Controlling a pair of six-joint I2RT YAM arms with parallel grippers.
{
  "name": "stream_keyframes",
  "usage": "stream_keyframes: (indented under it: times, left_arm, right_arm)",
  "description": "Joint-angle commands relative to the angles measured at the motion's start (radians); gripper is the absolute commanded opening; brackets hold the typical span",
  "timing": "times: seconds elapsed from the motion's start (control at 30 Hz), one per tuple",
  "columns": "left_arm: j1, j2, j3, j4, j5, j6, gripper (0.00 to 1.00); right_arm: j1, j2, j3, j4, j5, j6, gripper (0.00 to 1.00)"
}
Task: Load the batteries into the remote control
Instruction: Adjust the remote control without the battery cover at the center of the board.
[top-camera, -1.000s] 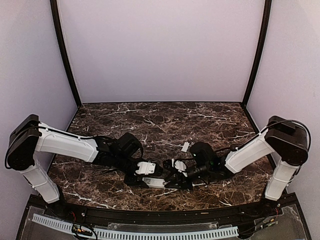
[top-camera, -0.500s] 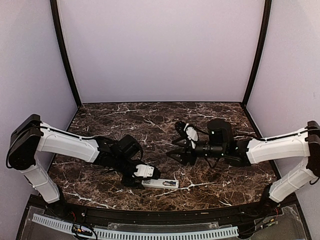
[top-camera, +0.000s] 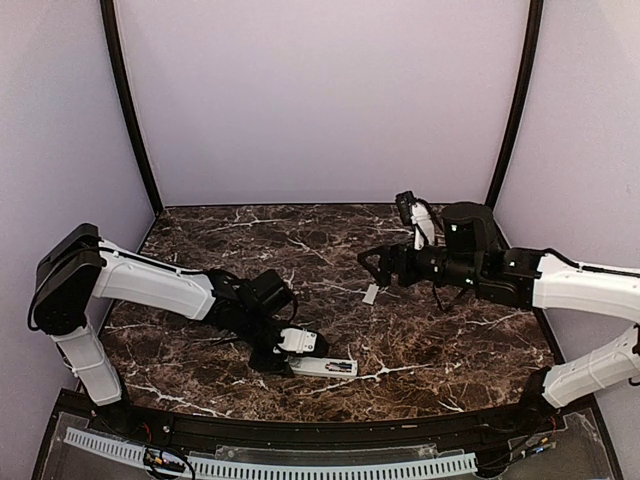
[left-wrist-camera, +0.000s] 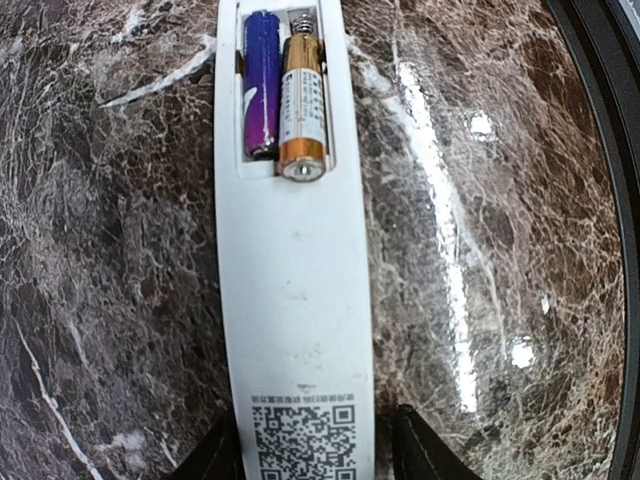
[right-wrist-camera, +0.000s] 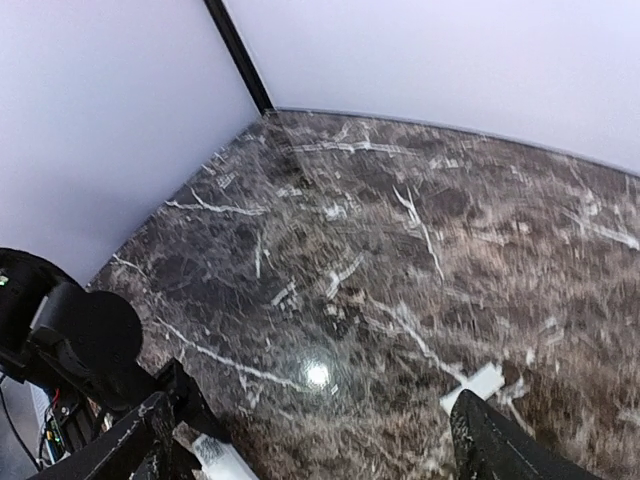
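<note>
The right hand (top-camera: 375, 265) hung spread and empty; the left hand (left-wrist-camera: 315, 445) flanked the remote control (left-wrist-camera: 295, 300), grip unclear. The gold battery (left-wrist-camera: 300, 100), perhaps unseated, risked springing out uncovered.

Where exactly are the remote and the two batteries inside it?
remote control (left-wrist-camera: 295, 300), left wrist view, its bare white back.
purple battery (left-wrist-camera: 262, 85), left wrist view, middle of its body.
gold battery (left-wrist-camera: 301, 105), left wrist view, its printed label.

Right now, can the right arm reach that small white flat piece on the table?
Probably yes. The small white flat plastic piece lies alone on the dark marble table, and the right tool hangs open close by, nothing between.
</note>
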Motion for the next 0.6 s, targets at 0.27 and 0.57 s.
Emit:
stream_keyframes:
  times: [0.27, 0.57]
  left_arm:
    - [-0.071, 0.066, 0.065, -0.082, -0.026, -0.224, 0.39]
    - [-0.091, 0.034, 0.064, -0.073, -0.035, -0.335, 0.47]
  right_arm:
    - [0.009, 0.17, 0.083, -0.588, -0.073, 0.444, 0.76]
    - [0.078, 0.278, 0.094, -0.54, -0.167, 0.459, 0.94]
